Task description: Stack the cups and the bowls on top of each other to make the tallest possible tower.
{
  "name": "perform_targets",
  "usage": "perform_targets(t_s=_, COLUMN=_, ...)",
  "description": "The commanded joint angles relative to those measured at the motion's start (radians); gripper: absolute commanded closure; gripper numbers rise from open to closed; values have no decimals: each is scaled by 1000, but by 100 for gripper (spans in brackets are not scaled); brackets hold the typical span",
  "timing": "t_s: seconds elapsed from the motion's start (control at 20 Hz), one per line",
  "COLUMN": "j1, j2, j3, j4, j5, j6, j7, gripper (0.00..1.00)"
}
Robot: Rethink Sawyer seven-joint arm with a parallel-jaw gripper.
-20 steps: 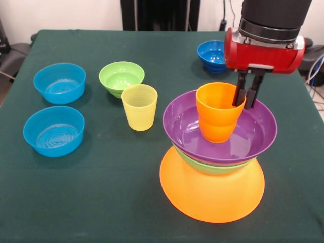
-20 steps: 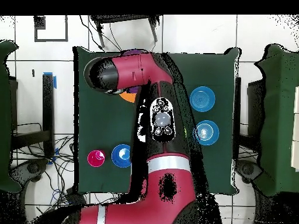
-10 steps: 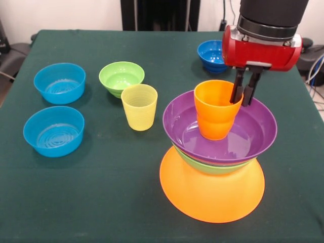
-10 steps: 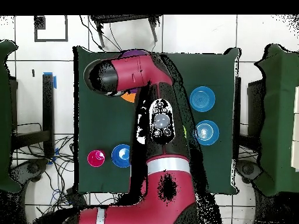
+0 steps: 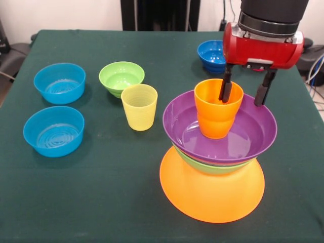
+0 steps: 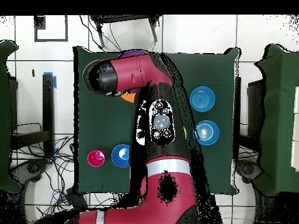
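The tower stands at the front right: a wide orange upturned bowl [image 5: 212,195], a large green bowl [image 5: 212,167], a large purple bowl [image 5: 253,137], and the orange cup [image 5: 215,115] upright inside the purple bowl. My gripper [image 5: 244,91] is open over the cup's right rim. One finger reaches into the cup's mouth and the other hangs outside it over the purple bowl. The yellow cup [image 5: 139,106] stands left of the tower. The red cup [image 6: 96,158] shows whole only in the overhead view, where my arm hides the tower and gripper.
A small green bowl [image 5: 121,77] sits behind the yellow cup. Two light blue bowls [image 5: 59,82] [image 5: 53,130] sit at the left. A small dark blue bowl [image 5: 211,54] sits behind the tower, close to my wrist.
My fingers were shut on the orange cup's rim and have spread apart, letting it go. The cup stands in the purple bowl.
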State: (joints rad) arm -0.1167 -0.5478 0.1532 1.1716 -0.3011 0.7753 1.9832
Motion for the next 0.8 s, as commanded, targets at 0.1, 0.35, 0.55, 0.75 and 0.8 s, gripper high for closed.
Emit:
perform_targets(t_s=0.1, j1=2, j2=23, j3=70, j4=110, j5=-60, j6=-65, j7=-99, gripper=0)
perform_targets(t_s=0.35, j1=4, j2=9, j3=69, j4=115, j5=-60, j6=-68, j7=-106, gripper=0)
perform_targets(t_s=0.55, j1=12, j2=-7, j3=60, j4=108, j5=-58, j6=-37, j7=-108, gripper=0)
perform_targets(t_s=0.75, j1=32, j2=-25, j3=38, j4=90, j5=-69, j6=-11, j7=-97, gripper=0)
perform_targets(t_s=0.8, j1=38, j2=-30, j3=31, j4=87, j5=-71, j6=-1, j7=-93, gripper=0)
